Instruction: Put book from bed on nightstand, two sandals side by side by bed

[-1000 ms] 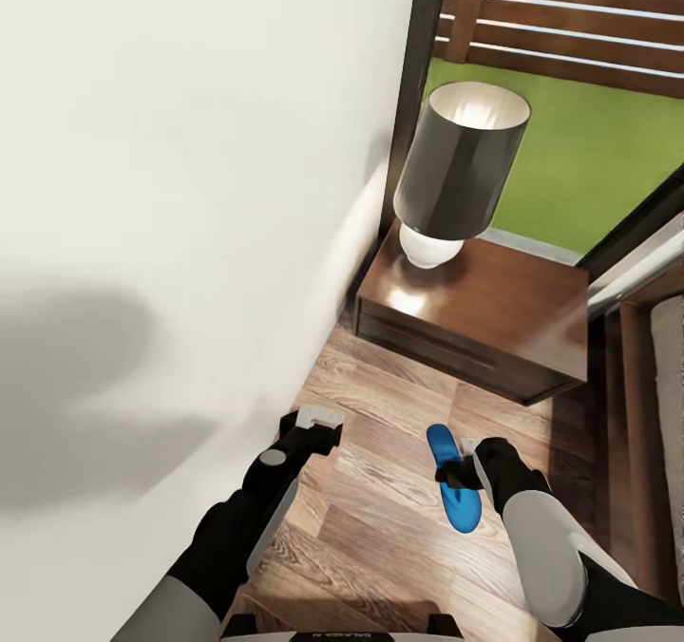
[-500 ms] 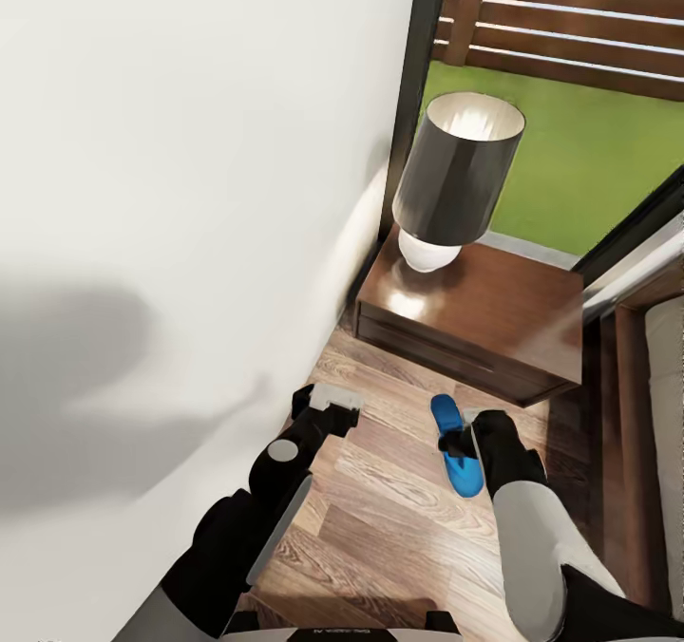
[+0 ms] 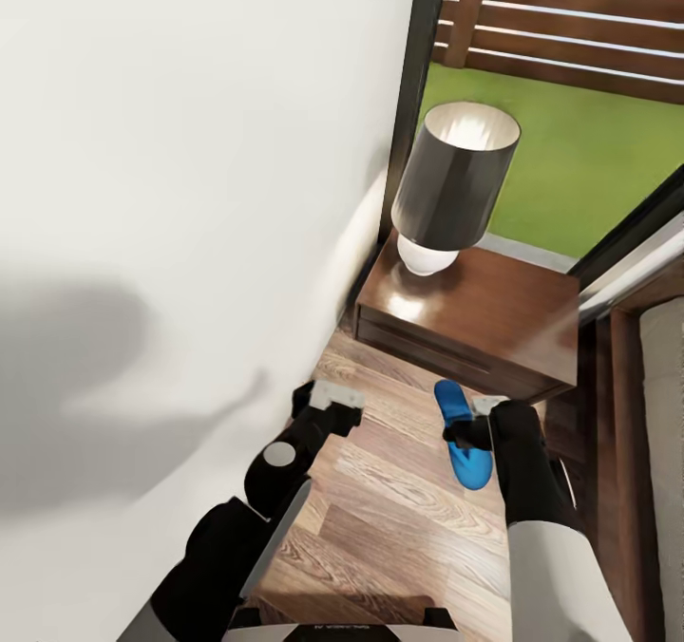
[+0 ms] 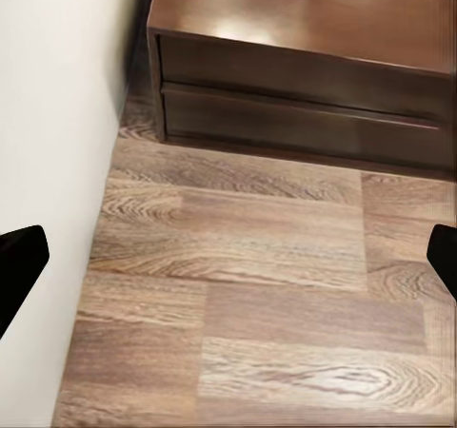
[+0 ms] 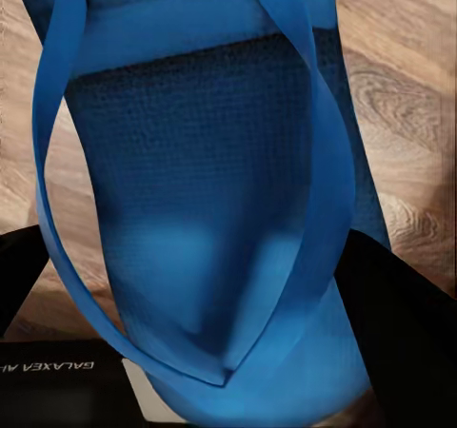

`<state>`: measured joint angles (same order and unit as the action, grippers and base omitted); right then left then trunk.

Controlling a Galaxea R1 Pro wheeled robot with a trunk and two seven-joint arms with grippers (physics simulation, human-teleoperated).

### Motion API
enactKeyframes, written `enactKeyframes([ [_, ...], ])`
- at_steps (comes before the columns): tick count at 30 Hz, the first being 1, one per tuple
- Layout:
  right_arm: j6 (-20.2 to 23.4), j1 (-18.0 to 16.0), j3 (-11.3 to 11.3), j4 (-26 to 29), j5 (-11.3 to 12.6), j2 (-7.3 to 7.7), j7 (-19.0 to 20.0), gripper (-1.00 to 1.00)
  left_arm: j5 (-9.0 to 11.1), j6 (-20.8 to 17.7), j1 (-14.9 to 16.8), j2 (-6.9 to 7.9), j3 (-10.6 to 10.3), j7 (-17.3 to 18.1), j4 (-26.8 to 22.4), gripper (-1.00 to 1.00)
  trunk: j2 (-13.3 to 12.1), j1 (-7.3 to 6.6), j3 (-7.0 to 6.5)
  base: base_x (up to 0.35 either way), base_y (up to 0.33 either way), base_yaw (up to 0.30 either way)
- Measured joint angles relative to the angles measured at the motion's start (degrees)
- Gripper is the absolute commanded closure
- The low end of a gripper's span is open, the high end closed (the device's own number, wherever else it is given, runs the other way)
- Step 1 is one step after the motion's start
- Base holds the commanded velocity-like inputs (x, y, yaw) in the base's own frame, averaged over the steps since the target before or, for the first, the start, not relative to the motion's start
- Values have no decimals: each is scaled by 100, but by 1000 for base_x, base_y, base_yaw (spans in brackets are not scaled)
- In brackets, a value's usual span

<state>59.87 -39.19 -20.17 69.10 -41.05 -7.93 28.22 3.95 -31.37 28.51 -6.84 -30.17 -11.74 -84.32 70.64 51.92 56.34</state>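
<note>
Wood floor (image 3: pixel 399 519), white wall (image 3: pixel 190 148) at left; one nightstand (image 3: pixel 494 319) bearing one lamp (image 3: pixel 456 186). One sandal (image 3: pixel 463 433) clamped in right gripper (image 3: pixel 470 433); left gripper (image 3: pixel 334 397) spread, empty

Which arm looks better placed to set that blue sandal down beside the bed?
The right arm, probably. Its gripper already holds the blue sandal, jaws closed on it, and the bed lies on that side. The left gripper is empty, jaws open, near the wall.
</note>
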Motion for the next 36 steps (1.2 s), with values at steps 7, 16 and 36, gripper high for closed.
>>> enactKeyframes([
  [7, 3, 196, 386, 469, 15, -3, 124, 100, 1, -198, -91, 5, -111, -1, -270, -100, -281, -154, -126, 0, 0, 0],
  [16, 2, 261, 434, 696, -6, -2, 155, 100, -4, -348, -347, 5, -337, -13, -606, -100, -642, -352, -287, 0, 0, 0],
  [36, 2, 267, 397, 722, -29, 48, 155, 100, -6, -396, -411, 14, -342, -19, -676, -100, -1445, -791, -647, 0, 0, 0],
])
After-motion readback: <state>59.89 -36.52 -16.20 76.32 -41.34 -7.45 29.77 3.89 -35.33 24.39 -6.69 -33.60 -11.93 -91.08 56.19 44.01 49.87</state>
